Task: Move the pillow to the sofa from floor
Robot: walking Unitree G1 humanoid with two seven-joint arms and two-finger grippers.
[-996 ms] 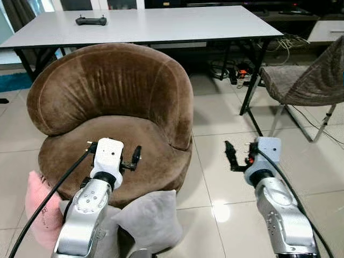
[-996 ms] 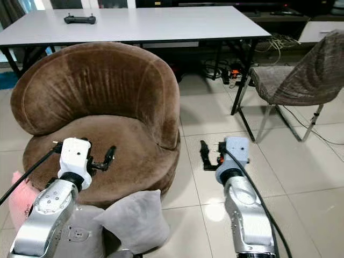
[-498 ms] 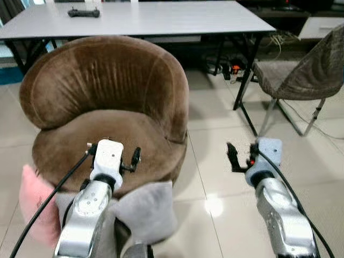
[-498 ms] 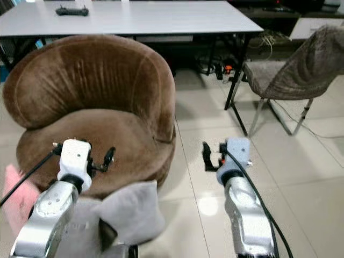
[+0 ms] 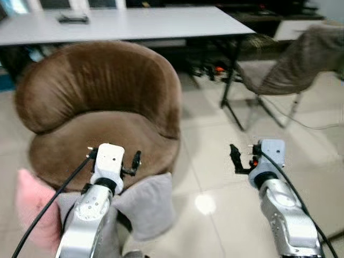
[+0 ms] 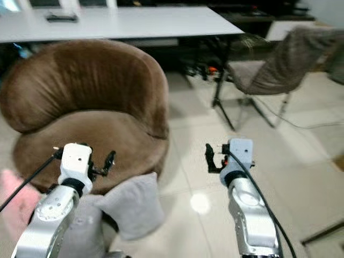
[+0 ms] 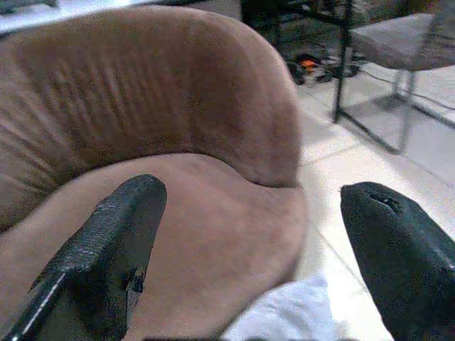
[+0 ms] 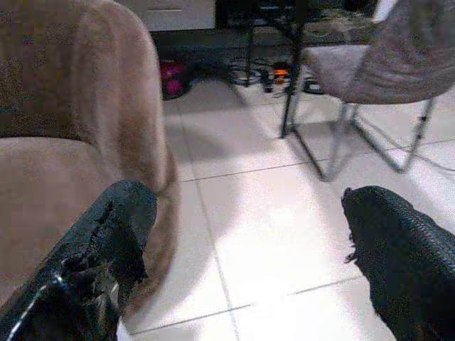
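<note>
Both eye views show pink pillow [image 5: 33, 208] beside sofa [image 5: 102, 107].

No legible text, label, brand, number or sign on anything in view.

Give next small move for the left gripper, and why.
Probably lower the open left gripper toward the grey pillow: the pillow leans on the floor against the brown sofa, below the gripper, and nothing is held.
</note>
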